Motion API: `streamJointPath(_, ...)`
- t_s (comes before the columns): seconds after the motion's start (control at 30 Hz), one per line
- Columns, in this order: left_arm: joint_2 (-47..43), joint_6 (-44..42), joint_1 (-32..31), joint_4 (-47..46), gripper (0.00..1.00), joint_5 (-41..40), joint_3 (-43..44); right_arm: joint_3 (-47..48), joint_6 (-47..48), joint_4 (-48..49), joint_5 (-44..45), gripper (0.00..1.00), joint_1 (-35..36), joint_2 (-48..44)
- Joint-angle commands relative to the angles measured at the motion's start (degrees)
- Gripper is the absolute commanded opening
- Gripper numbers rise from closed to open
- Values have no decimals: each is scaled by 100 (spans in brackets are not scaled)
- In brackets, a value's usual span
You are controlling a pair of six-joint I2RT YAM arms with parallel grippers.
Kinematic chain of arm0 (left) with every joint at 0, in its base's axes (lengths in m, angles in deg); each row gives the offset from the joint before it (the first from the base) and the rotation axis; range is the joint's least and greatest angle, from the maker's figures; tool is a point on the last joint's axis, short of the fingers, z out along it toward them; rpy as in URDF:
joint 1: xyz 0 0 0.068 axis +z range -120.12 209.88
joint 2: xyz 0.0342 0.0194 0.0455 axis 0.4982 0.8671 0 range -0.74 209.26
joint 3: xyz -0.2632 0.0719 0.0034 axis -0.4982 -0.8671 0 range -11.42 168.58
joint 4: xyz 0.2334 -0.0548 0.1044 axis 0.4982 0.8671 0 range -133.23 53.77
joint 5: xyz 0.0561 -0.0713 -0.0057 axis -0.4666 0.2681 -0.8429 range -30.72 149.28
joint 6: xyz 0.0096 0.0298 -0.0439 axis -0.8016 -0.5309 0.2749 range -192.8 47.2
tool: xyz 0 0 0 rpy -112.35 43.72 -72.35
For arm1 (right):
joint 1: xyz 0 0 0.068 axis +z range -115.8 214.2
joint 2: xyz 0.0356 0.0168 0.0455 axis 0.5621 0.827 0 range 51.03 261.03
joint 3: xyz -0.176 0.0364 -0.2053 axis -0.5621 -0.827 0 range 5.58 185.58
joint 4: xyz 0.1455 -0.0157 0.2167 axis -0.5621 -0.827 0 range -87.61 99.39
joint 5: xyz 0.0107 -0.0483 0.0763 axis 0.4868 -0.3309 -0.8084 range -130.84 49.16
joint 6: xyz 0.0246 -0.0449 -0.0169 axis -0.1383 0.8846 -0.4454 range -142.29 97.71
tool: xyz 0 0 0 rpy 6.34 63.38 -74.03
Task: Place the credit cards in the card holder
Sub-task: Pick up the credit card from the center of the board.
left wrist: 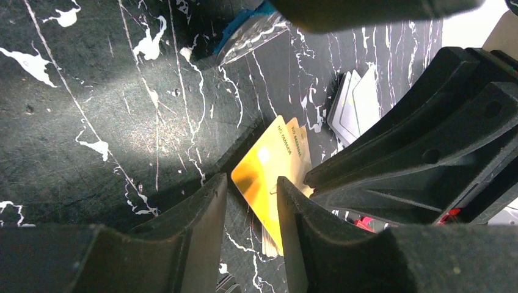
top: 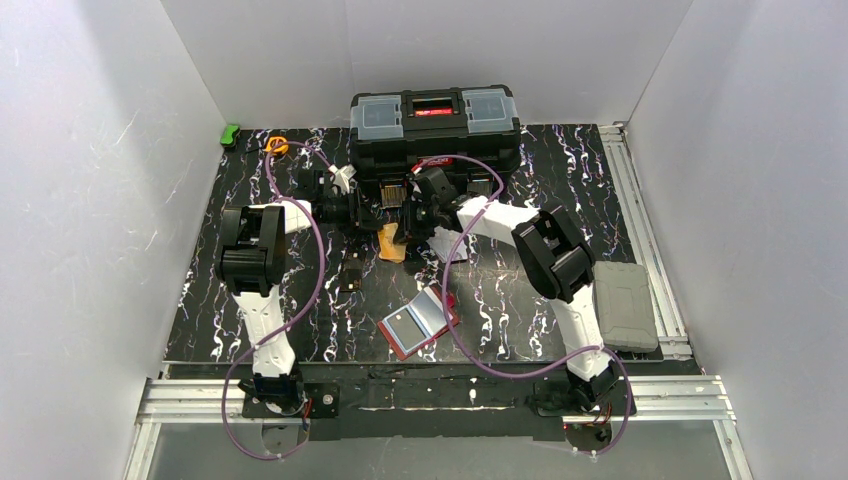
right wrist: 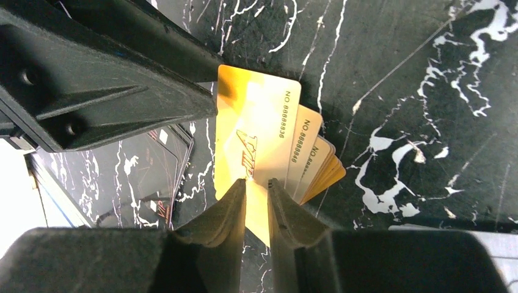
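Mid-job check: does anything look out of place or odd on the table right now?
Yes. The left hand and the right hand crowd close together over the same fanned pile of gold plastic cards. The red folding card holder lies open and skewed, well apart from them.

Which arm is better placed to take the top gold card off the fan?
Right, likely. The right gripper sits centred over the top card of the credit cards, fingertips a narrow slit apart. The left gripper stands wider, over a corner of the fan.
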Motion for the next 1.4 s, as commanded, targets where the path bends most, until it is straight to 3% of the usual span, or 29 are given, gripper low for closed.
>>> streamJointPath(0.0,-83,-54,21,-25,34,196,-79,324,-31,-90,-89,27,89,225)
streamJointPath(0.4,-137,-178,21,189,32,318,-64,609,-23,-321,-124,27,152,449)
streamJointPath(0.7,-50,-183,21,276,23,345,-65,611,-29,-276,-255,27,196,507)
streamJointPath(1.03,148,22,17,227,22,412,83,480,-11,22,-546,27,202,437)
streamJointPath(1.17,153,7,20,172,0,403,87,360,-11,209,-692,28,196,325)
streamJointPath(1.37,62,77,21,67,0,423,-16,63,-17,565,-782,32,158,19)
